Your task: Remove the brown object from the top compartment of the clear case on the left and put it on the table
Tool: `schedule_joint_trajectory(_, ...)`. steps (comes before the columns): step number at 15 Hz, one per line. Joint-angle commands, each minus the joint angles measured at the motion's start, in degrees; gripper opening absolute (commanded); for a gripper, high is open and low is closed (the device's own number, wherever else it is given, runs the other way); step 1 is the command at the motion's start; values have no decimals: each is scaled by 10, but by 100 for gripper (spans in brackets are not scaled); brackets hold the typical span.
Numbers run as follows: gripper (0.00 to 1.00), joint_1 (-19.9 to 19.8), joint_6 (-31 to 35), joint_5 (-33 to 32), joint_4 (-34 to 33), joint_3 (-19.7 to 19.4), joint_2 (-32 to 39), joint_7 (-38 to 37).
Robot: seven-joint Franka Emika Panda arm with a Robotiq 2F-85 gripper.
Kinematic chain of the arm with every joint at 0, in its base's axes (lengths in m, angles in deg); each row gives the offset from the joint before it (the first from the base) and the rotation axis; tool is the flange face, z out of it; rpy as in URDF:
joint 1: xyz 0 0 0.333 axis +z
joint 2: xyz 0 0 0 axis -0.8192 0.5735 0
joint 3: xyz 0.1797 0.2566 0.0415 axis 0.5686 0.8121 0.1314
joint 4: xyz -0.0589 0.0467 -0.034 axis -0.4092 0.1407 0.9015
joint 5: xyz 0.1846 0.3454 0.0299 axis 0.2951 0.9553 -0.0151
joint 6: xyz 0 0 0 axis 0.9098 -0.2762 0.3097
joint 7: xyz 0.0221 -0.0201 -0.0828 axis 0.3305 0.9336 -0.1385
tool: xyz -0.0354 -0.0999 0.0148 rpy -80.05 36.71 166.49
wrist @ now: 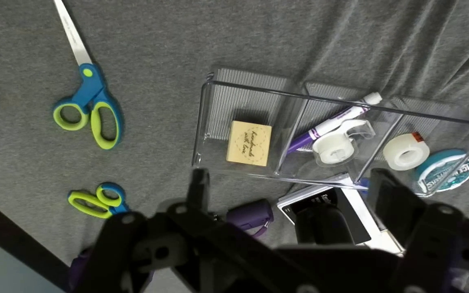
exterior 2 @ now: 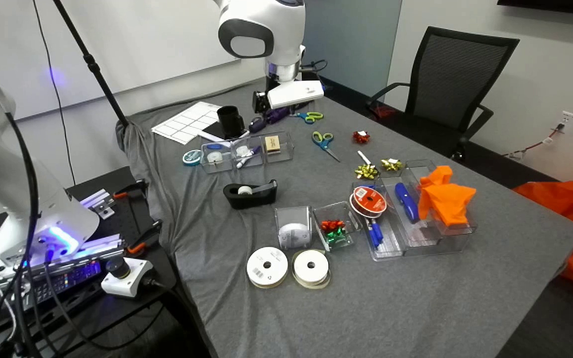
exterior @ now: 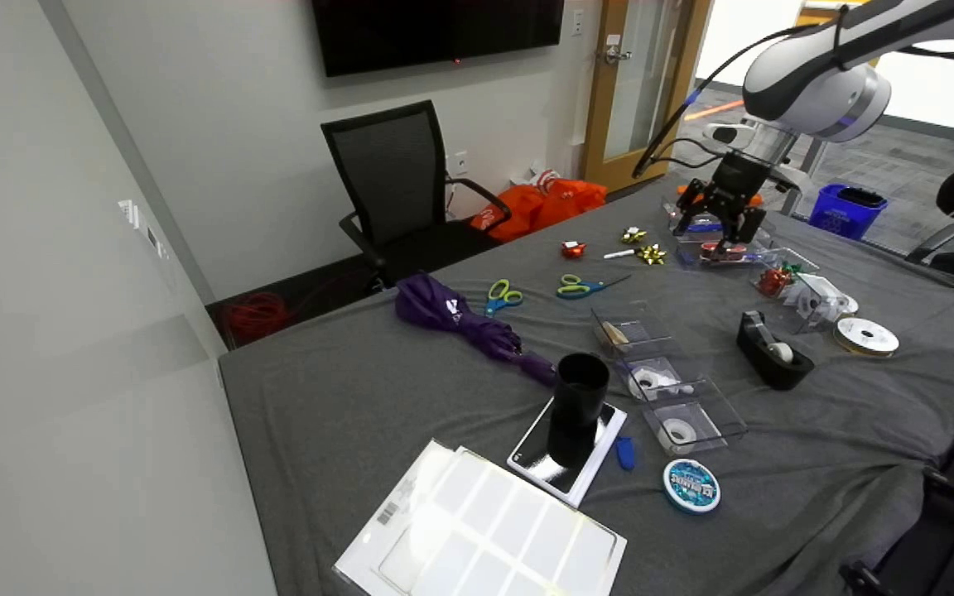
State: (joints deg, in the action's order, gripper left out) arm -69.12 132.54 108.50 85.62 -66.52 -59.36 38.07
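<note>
Brown block (wrist: pixel 248 143), one, plus two tape rolls (wrist: pixel 401 145) and one marker (wrist: pixel 342 119) in one clear case (wrist: pixel 250 97), jaws wide.

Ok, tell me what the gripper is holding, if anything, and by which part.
Nothing is held: the gripper is open, and the tan block sits inside the clear case.

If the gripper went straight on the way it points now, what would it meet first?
Probably the clear case, near its brown block or marker; nothing shows in between, though depth is hard to judge.

Block (wrist: pixel 249 143) in case (wrist: pixel 228 108) on table (wrist: pixel 157 73)
</note>
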Motion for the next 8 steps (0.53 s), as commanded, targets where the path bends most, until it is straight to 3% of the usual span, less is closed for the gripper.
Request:
schedule_joint_trajectory(1,100,2,22,-13,-20,6,34,-7)
schedule_joint_trajectory(5,100,0,64,9,-41,25,92,-25)
schedule_joint_trajectory(8,100,-14,58,20,-71,53,143,-22)
